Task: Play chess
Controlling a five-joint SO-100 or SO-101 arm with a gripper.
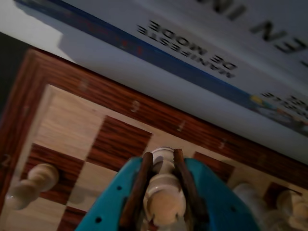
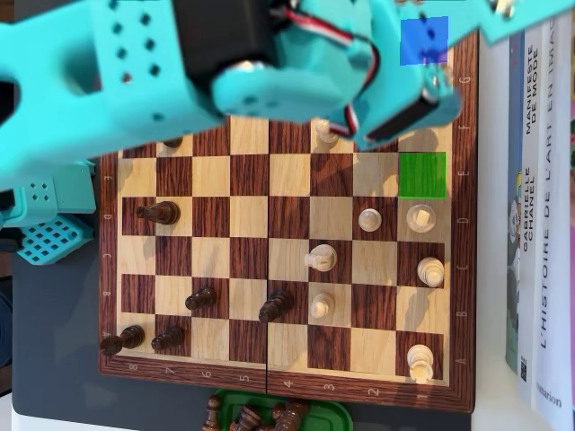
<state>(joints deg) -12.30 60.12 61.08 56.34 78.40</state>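
Wrist view: gripper closed on a white chess piece, brown-lined fingers pressed against both its sides, piece held above the chessboard near the board's lettered edge. A white pawn stands on a dark square at lower left of that view; more white pieces show blurred at lower right. Books lie just beyond the board edge. Overhead view: teal arm covers the upper board; held piece hidden beneath it. Green-marked square sits near the right edge, blue marking above it. Captured dark pieces rest in a green tray below the board.
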